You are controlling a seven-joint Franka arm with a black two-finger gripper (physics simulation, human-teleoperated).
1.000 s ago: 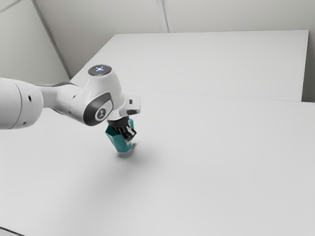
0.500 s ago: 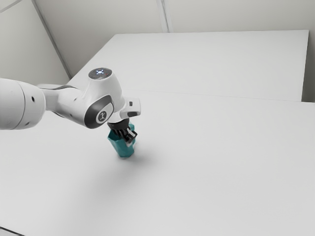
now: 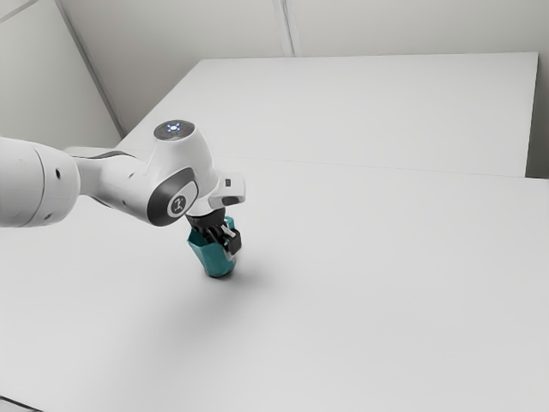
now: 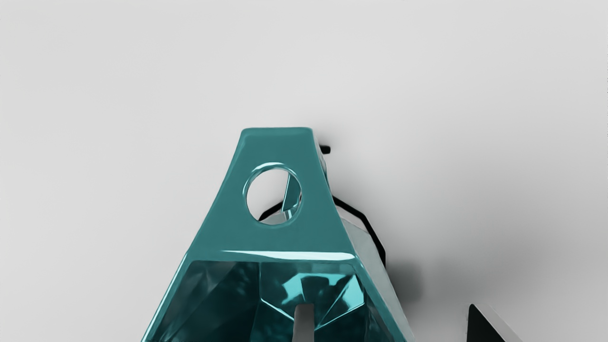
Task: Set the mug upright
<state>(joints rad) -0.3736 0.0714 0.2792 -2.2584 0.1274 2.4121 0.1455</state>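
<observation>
Gripper (image 4: 387, 311), open: its two fingers stand well spread and pinch nothing. The inner finger (image 4: 304, 327) reaches down into the mouth of the mug (image 3: 211, 255); the outer finger (image 4: 485, 328) stands outside the same wall, with bare tabletop visible between its tip and that wall in the wrist view. Whether the inner finger brushes the mug's interior lower down cannot be told.

Mug, teal, faceted, flaring toward the rim: it stands on the table (image 3: 369, 292) beneath the gripper, mouth up and base down, upright or very nearly so. A slight residual lean cannot be excluded, since the hand covers part of the rim in the exterior view. The handle (image 4: 278, 146), a flat plate pierced by a round hole, projects from one side of the rim, clear of both fingers.

Arm (image 3: 111, 178): enters from the exterior view's left, its hand directly above the mug.

Progress, as judged from this arrangement: the upright pose named in the task appears met, and the mug bears its own weight without a grip. Whether the task brought it there, one moment cannot settle. What remains is for the mug to stay upright; a sideways sweep of the inner finger could tip it.
</observation>
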